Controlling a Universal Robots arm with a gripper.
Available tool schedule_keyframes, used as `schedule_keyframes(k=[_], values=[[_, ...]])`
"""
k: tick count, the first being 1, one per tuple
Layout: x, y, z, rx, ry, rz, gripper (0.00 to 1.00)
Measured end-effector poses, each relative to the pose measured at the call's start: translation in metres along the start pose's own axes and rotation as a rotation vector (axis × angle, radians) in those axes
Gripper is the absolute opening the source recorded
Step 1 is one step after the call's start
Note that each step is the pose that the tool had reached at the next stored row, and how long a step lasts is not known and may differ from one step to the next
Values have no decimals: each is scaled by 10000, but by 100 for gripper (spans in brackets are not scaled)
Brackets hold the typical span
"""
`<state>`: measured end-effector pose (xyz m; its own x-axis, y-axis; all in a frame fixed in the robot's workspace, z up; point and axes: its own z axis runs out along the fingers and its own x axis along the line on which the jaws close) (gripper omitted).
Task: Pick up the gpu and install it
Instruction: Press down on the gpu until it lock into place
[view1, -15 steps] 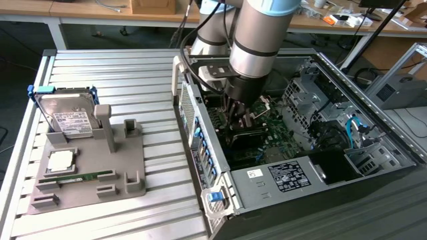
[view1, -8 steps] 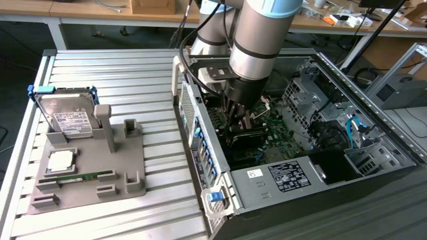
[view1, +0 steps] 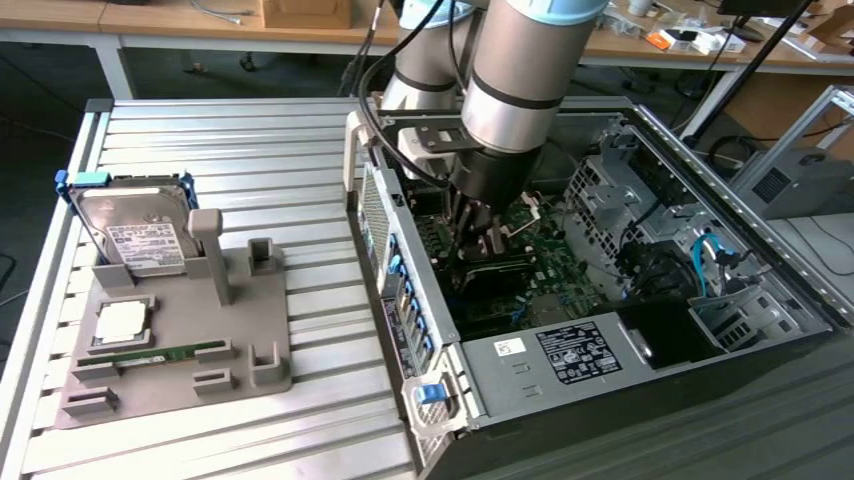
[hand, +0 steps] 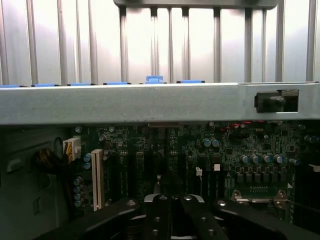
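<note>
Zero gap seen at the gripper (view1: 483, 235): pinched narrow, fingers drawn together low inside the open computer case (view1: 790, 272), just above the motherboard (hand: 200, 150). Hung plumb from the arm (view1: 521, 70), presumably to meet the board square, since a card goes into its slot edge-first. Caught, in the wrist view, bare finger tips with nothing between them. Judged the dark flat shape directly under the gripper in the exterior view to be the gpu (view1: 494, 270), near the middle of the case and close to the board. Could not settle whether already seated: too dark there to tell contact.

Outward from there, found the case lying on its side with the open face up, most likely so as to allow a straight drop from above. Beside the case, on the exterior view's left, noted a grey parts holder (view1: 267, 375) on the slatted worktop (view1: 267, 140). Saw there a silver hard drive (view1: 140, 238) propped upright at the end farthest from the case, a narrow green RAM stick (view1: 167, 355) lying flat, and a tall post (view1: 207, 250) with nothing leaning on it, well apart from the case. Read that bare post as the gpu's likely former stand.
</note>
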<state>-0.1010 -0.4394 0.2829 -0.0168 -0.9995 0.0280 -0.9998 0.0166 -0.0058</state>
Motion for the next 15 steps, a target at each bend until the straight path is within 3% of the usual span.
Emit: schedule_keyframes(k=[7, 15], values=[[-82, 3, 10, -2, 1, 0, 11], [-93, 55, 98, -2, 1, 0, 11]])
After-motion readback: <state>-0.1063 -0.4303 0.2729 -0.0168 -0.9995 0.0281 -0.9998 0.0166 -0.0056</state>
